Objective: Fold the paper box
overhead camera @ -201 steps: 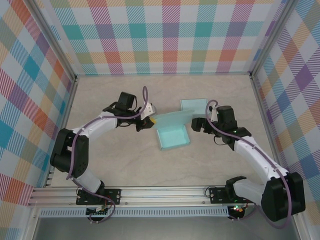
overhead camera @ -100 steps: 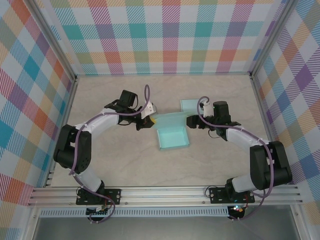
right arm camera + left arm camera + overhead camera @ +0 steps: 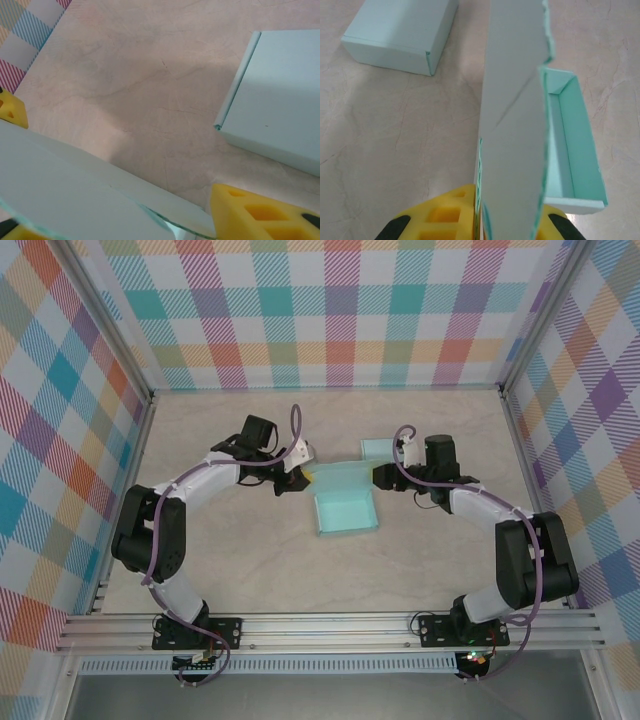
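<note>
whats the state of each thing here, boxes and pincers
paper box: open, not yet folded shut
lid flap: raised off the table
second box: folded shut, lying flat
left pincer: shut on lid flap
right pincer: open, straddling lid flap's other end

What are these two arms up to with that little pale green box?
They are folding a paper box on the table. Its tray lies open and the lid flap stands upright. The left end effector is pinched shut on one end of that flap. The right end effector has its fingers on either side of the other end, with no firm clamp visible. A second box, already closed, sits just behind.
</note>
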